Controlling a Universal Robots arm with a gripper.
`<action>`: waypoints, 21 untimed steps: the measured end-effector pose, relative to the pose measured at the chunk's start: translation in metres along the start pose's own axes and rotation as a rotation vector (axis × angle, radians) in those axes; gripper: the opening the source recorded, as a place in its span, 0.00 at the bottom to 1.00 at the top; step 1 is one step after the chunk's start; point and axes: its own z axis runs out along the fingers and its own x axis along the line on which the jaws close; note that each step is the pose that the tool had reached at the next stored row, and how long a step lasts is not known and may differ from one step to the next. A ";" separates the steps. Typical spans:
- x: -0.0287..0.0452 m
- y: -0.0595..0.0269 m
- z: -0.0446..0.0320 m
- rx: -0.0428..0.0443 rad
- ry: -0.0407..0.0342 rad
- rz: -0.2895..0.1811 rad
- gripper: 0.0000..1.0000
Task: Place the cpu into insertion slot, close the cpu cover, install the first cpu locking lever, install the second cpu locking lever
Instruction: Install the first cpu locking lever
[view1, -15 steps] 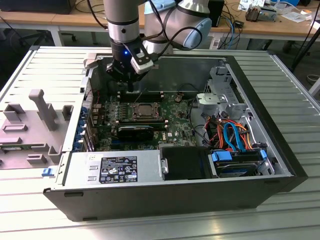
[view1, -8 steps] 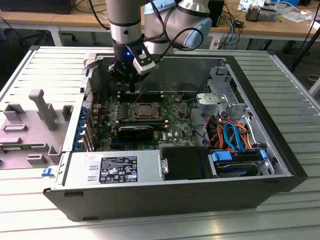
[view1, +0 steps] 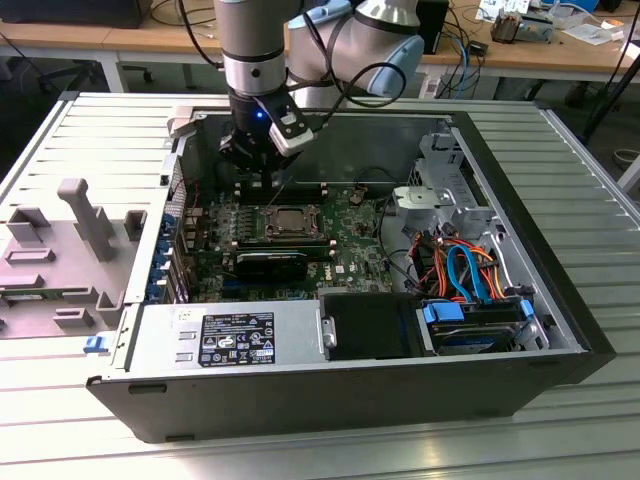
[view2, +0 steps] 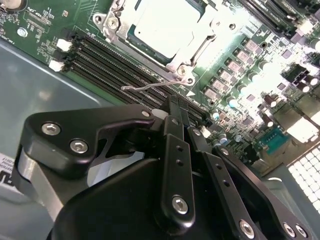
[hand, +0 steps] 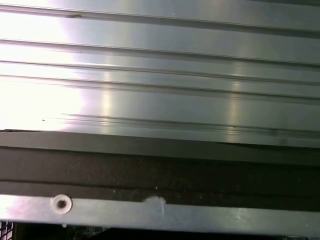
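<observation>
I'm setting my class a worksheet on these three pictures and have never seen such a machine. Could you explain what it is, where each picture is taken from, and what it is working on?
It is a single robot arm with a black hand at its tip. The exterior view comes from a camera off the arm and shows an opened computer case lying on a ribbed metal table. Inside is a green circuit board; the hand hangs just beside its insertion slot.

Both wrist views come from cameras riding on the arm. The second wrist view looks past the hand at the cpu lying in the slot, framed by the cpu cover, with a thin wire locking lever close by. The first wrist view shows the table's ribs and the case edge.

The hand seems to hold nothing.
</observation>
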 end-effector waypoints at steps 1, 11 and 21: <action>0.0001 0.0000 0.0009 0.0022 0.0002 -0.002 0.11; -0.0001 -0.0002 0.0133 0.0188 0.0015 -0.010 0.11; -0.0030 -0.0006 0.0250 0.0280 0.0023 -0.012 0.11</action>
